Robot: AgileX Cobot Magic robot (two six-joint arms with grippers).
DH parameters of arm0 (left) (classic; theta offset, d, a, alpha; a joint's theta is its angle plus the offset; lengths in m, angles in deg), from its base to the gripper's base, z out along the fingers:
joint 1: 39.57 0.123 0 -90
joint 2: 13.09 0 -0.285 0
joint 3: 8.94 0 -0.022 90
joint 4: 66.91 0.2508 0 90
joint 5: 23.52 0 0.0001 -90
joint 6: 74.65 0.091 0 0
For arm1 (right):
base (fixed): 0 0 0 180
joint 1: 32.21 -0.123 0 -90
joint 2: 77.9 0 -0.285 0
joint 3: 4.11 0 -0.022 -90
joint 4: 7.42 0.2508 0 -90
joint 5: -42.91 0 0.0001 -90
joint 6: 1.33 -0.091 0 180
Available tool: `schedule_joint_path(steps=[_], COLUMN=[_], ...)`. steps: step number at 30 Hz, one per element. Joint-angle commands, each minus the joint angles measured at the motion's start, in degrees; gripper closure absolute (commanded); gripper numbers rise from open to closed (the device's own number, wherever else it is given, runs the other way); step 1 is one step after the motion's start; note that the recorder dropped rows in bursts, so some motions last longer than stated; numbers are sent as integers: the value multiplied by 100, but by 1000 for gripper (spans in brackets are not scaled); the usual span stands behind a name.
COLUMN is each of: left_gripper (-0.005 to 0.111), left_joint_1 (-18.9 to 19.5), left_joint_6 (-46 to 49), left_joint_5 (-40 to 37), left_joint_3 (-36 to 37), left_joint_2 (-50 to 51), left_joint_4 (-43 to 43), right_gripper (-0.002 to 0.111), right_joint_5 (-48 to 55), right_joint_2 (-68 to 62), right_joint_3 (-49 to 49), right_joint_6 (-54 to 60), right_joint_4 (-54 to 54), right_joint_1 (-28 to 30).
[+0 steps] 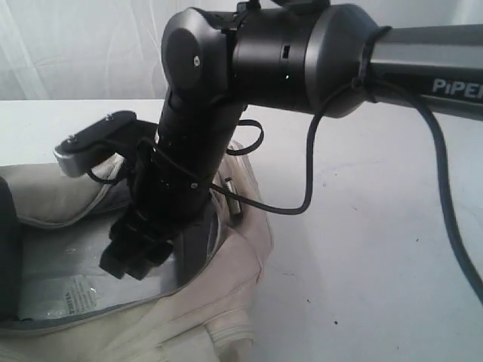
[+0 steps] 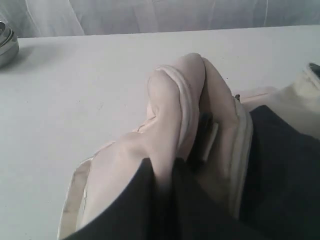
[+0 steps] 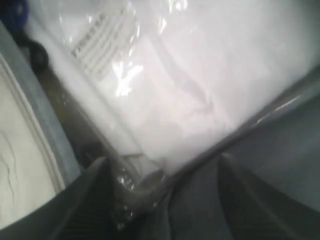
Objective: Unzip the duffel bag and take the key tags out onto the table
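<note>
Your right claw is down inside the duffel bag with its jaws partly open. I see nothing gripped between them. In its own wrist view the right claw hangs just over a clear plastic packet with a printed label, which lies on the bag's grey lining. Your left claw is clenched on a fold of the bag's cream fabric, pinched up into a ridge, and that seems to be holding the mouth open. In the exterior view the bag sits at about 7 o'clock on the white counter. The right arm reaches in from 3 o'clock, and the packet lies toward 8 o'clock from the claw. Beyond one corner of the packet, the right wrist view shows a blue blur with a dark ring-like shape beside it. I take those for the key tags, though they are too blurred to be sure. The unzipping looks done, so you are at the step of finding and picking the tags. Next, slide the right claw off the packet toward that blue shape and come down on the tags or their ring, not the plastic film. Close firmly, lift straight out through the mouth clear of the rim, and carry them toward 3 o'clock onto bare counter.
</note>
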Motion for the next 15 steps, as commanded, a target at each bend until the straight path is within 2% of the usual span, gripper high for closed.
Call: schedule_joint_path(steps=[1, 3, 5, 8, 10, 12, 15], left_gripper=[102, 91, 75, 45, 32, 27, 26], left_joint_1=[-4, -4, -4, -4, -4, -4, -4], left_joint_6=[-70, -70, -55, 132, 187, 367, 1305], left_joint_5=[783, 596, 560, 593, 541, 422, 240], left_joint_3=[-93, -93, -93, -93, -93, -93, -93], left_joint_2=[-57, -57, -47, -47, -47, -37, -22], left_joint_4=[227, 5, -439, -987, -1395, -1816, -2822], right_gripper=[51, 51, 51, 51, 51, 51, 51], right_joint_5=[-809, -923, -911, -903, -903, -921, -811], right_joint_2=[94, 94, 106, 118, 118, 118, 118], right_joint_3=[-60, -70, -70, -70, -70, -70, -70], right_joint_6=[-22, -22, -8, 79, 79, 78, 167], right_joint_4=[411, 619, 690, 690, 690, 690, 690], right_joint_1=[20, 20, 20, 20, 20, 20, 20])
